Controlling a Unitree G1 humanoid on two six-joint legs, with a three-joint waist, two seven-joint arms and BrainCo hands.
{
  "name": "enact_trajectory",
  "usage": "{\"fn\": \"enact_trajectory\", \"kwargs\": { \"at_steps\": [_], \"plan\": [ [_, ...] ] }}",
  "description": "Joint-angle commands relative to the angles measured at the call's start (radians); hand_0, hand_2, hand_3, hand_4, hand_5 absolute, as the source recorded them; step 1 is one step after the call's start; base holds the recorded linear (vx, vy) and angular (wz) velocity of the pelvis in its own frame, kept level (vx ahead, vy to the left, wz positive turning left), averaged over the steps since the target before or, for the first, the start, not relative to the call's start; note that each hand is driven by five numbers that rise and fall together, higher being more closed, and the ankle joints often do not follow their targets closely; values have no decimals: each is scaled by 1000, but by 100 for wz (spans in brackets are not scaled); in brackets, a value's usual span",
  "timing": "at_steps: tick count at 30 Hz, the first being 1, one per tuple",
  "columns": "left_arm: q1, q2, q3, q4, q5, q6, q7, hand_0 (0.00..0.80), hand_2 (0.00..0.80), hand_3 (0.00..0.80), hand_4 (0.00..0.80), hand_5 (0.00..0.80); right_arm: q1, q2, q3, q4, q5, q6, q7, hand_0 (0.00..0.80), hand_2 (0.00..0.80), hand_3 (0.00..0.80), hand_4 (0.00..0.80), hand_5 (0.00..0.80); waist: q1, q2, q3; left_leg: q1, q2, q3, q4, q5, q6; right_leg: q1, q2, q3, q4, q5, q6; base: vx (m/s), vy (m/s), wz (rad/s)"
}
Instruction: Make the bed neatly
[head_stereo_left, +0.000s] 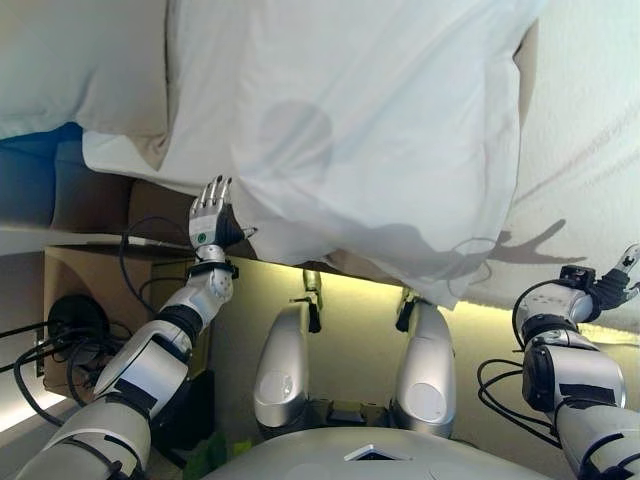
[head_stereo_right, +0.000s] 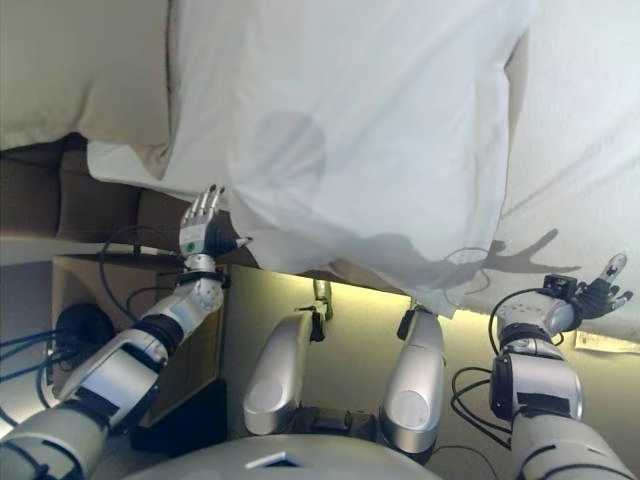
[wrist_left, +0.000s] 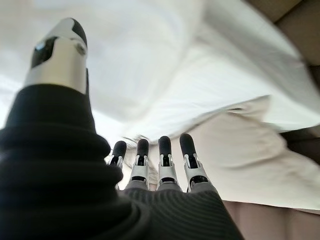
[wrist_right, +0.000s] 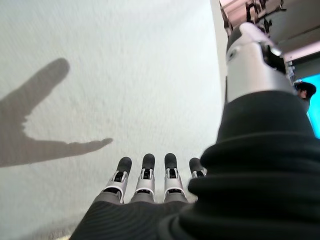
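The left hand is reaching up at centre left of the head views, fingers straight and spread, holding nothing, its tips just at the hanging edge of the duvet; the right hand is hovering at the lower right edge, fingers likewise straight and empty, casting a sharp splayed shadow on the sheet beneath it.

By my reading the step in hand is letting go of the duvet and drawing the hands back; nothing is being gripped now. The next move is calling for both hands to draw back from the duvet, open and empty.

The duvet is filling the upper middle of the frame: white, soft, smooth cloth, rumpled in broad folds, one corner drooping over the bed's side; the sheet at right is looking finely textured and taut; a pillow, off-white and plump, is lying in the upper left.
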Motion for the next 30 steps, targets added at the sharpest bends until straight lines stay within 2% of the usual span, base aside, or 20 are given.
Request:
{"fn": "enact_trajectory", "kwargs": {
  "at_steps": [1,6,9,12,20,22,27,30],
  "plan": [
    [17,69,30,-15,-39,-45,0,0,0,0,0,0,68,12,-45,25,-3,-32,17,0,0,0,0,0,28,-100,-97,34,23,-35,-8,-11,-6,185,-77,3,-217,115,94,124,-39,3],
    [112,57,87,-53,-95,-116,-102,0,0,0,0,0,129,13,-79,33,-113,-4,-22,0,0,0,0,0,38,-107,-194,151,34,-21,-135,14,-15,284,-49,-6,-316,132,107,175,-6,1],
    [169,45,123,-107,-196,-167,-240,0,0,0,0,0,175,12,-96,17,-206,24,-56,0,0,0,0,0,44,-113,-247,205,41,-15,-191,33,-18,323,-33,-14,-350,139,109,200,-4,5],
    [222,42,159,-175,-265,-195,-372,0,0,0,0,0,217,16,-112,-7,-260,65,-42,0,0,0,0,0,52,-120,-289,251,49,-12,-218,36,-20,353,-19,-22,-365,136,109,180,-31,7],
    [351,51,266,-329,-446,-197,-550,0,0,0,0,0,303,73,-116,-91,-311,128,49,0,0,0,0,0,79,-136,-361,327,59,-6,-235,24,-21,418,5,-41,-395,135,96,114,-15,3],
    [379,47,305,-365,-541,-177,-625,0,0,0,0,0,322,97,-108,-124,-326,139,57,0,0,0,0,0,85,-137,-373,344,61,1,-237,22,-19,437,10,-51,-398,133,90,56,23,2],
    [416,18,365,-399,-759,-137,-794,0,0,0,0,0,347,136,-91,-181,-370,164,93,0,0,0,0,0,95,-142,-390,368,59,-4,-251,25,-17,459,15,-66,-398,132,86,17,39,7],
    [433,2,407,-401,-808,-120,-837,0,0,0,0,0,357,167,-59,-236,-389,190,108,0,0,0,0,0,96,-148,-399,385,57,-2,-262,26,-15,464,20,-65,-397,131,83,3,45,8]
  ]
}}
